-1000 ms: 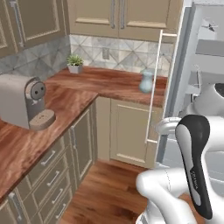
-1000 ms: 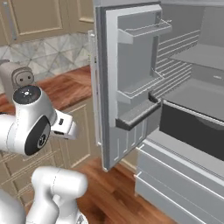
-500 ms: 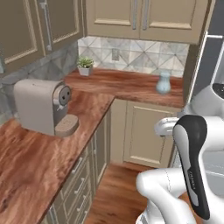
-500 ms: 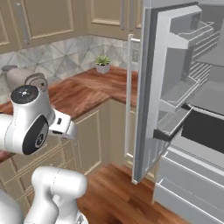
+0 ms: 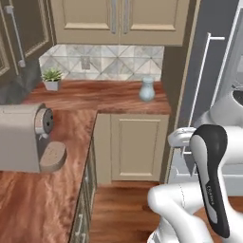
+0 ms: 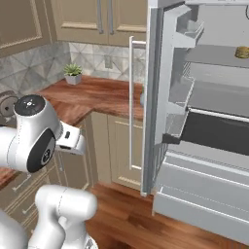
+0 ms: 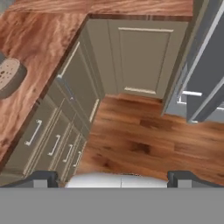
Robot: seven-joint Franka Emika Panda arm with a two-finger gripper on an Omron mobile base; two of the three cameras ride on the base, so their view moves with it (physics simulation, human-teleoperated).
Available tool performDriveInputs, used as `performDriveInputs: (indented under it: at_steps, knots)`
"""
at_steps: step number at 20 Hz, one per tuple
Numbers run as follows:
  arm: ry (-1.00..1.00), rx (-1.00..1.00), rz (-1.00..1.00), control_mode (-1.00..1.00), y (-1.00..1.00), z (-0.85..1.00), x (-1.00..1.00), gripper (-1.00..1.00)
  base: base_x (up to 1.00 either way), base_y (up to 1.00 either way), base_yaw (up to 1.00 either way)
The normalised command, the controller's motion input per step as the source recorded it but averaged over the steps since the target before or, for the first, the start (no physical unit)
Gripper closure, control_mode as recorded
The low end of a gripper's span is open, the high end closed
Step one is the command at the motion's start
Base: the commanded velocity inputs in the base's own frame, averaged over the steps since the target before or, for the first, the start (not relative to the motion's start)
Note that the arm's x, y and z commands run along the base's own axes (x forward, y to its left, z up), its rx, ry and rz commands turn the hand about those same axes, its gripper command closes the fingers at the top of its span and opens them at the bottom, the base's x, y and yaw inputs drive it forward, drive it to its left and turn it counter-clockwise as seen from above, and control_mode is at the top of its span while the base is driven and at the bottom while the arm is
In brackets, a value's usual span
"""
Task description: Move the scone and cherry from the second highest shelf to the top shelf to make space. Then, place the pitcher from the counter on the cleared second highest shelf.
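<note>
Pitcher [image 5: 147,89], pale blue-grey, stands upright on the reddish-brown tabletop [image 5: 99,95] close to its right end, near the tiled backsplash [image 5: 102,61] and well apart from the potted plant [image 5: 51,79] and the coffee machine [image 5: 26,142] further left. Beyond the open fridge door [image 6: 155,97], the scone [image 6: 241,52] sits on a pale grey shelf [image 6: 214,57] high in the fridge. Over the wooden floor [image 7: 144,140] the gripper [image 7: 113,177] hangs with its jaws spread wide and nothing between them.
</note>
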Motion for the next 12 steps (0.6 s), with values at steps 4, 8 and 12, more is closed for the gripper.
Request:
performDriveInputs:
  at_steps: [4,8,12]
  knots:
    - [0.00,0.00,0.00,1.00,0.00,0.00,0.00,-1.00,0.47,0.66,-0.33]
    - [0.00,0.00,0.00,1.00,0.00,0.00,0.00,-1.00,0.53,0.36,-0.28]
    - [0.00,0.00,0.00,1.00,0.00,0.00,0.00,-1.00,0.61,0.13,-0.24]
